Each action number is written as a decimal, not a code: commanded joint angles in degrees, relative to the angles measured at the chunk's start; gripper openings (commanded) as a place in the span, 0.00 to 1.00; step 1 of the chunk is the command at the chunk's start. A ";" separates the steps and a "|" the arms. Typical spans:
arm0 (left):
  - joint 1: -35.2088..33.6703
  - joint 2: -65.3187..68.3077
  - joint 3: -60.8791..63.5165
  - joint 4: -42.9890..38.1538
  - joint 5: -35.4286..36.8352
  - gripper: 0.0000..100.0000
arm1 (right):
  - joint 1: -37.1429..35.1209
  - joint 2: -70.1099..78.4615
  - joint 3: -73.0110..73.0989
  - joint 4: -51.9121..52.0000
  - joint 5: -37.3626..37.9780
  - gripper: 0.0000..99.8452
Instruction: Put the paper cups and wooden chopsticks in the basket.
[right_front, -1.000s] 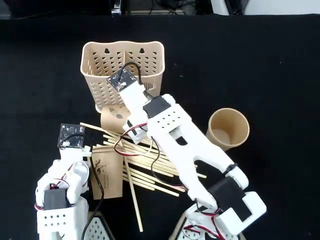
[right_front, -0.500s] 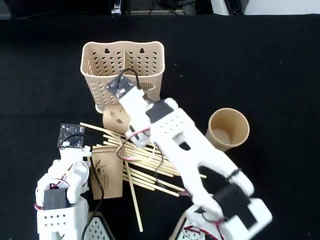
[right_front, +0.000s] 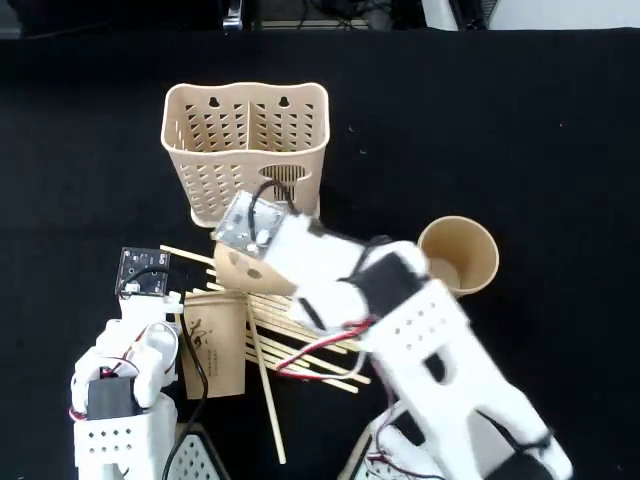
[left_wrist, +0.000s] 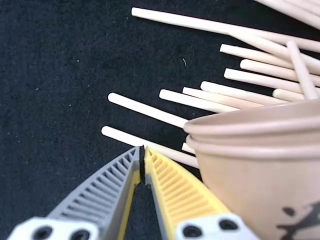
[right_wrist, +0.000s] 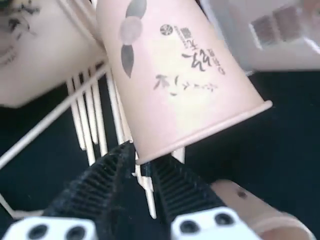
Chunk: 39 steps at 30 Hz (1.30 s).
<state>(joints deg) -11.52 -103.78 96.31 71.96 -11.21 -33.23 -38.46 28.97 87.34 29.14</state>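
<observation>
right hand (right_wrist: 141, 159) grips paper cup (right_wrist: 170, 85) | chopsticks (right_front: 300, 340) beneath | basket (right_front: 245, 140) near

We log a black table (right_front: 560, 150). The basket (right_front: 245, 140) stands upright toward its far side. One paper cup (right_front: 457, 257) stands mouth-up, off to the basket's right. Wooden chopsticks (right_front: 270, 400) lie scattered in front of the basket. A second cup (right_front: 213, 345) lies on its side at their left ends.

We find the basket (right_front: 246, 140) at the back of the counter (right_front: 560, 130). Just before it a tipped cup (right_front: 237, 266) is held above the chopsticks (right_front: 285, 335), its rim between the fingers (right_wrist: 112, 172) of the right gripper (right_wrist: 137, 156). An upright cup (right_front: 458, 257) stands off to the right. A third cup (right_front: 213, 343) lies at the pile's left, beside the left gripper (left_wrist: 141, 150).
</observation>
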 joint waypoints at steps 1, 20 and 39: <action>0.22 -0.62 0.92 1.05 -0.44 0.03 | 8.00 -1.80 -12.97 8.97 4.57 0.01; 0.22 -0.62 0.92 1.05 -0.44 0.03 | 52.84 6.37 -34.15 13.54 59.25 0.01; 0.22 -0.62 0.92 1.05 -0.44 0.03 | 63.03 6.46 -28.35 13.54 90.37 0.01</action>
<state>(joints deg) -11.52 -103.78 96.31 71.96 -11.21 29.27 -32.31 0.13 100.62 118.46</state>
